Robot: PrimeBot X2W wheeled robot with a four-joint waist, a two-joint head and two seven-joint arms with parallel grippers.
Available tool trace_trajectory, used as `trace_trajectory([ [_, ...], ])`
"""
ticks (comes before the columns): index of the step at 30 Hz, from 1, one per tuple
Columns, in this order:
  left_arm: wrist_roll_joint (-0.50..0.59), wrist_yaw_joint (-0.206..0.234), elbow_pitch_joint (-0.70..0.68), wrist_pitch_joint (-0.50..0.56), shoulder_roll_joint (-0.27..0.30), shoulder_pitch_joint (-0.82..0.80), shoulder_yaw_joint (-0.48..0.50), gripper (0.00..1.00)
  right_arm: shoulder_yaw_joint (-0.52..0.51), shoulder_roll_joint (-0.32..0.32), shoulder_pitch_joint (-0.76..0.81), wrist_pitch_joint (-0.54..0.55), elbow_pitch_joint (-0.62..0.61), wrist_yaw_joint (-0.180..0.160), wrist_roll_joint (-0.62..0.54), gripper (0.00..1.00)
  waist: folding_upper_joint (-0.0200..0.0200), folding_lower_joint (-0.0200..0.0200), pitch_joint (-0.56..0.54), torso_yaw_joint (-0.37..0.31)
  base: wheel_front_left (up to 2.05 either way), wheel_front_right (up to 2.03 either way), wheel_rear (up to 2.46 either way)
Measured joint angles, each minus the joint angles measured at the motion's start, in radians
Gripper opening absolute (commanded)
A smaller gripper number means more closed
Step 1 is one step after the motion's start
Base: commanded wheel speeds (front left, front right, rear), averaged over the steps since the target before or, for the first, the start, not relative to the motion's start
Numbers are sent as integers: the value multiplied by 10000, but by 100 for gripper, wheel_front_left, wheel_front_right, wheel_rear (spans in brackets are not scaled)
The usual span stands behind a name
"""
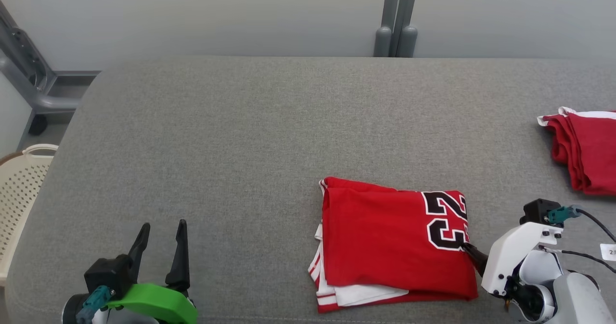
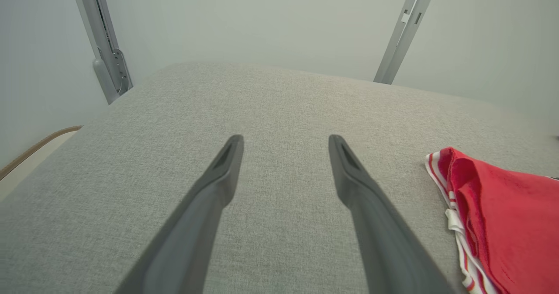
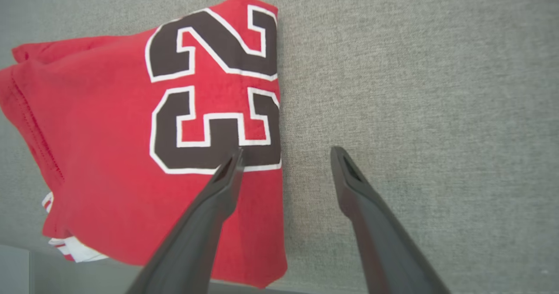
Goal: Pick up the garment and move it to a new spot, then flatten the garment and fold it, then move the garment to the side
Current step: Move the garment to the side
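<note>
Right gripper [image 3: 287, 151] spread wide: one finger over the folded jersey [image 3: 100, 163] at its edge, the other over bare table [image 3: 415, 88]. Soft, light, floppy layers; I'd pinch that edge through every layer. Left gripper [image 2: 284, 138] gapes too, jersey well off to its right.

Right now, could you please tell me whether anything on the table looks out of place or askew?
Only a small thing: on the folded red jersey, white striped layers poke out past its near left corner, so the fold is uneven. Nothing looks spilled or damaged on the grey table.
</note>
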Motion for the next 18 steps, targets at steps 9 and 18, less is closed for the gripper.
trace_trajectory([
  [9,-2,150,-249,192,196,-34,38,100,-23,-2,-654,-268,1281,0,190,90,0,0,430,323,0,0,0],
  [18,0,198,-366,288,261,-68,-44,100,-48,-40,-1313,-786,2360,6,245,0,0,0,620,620,0,0,0],
])
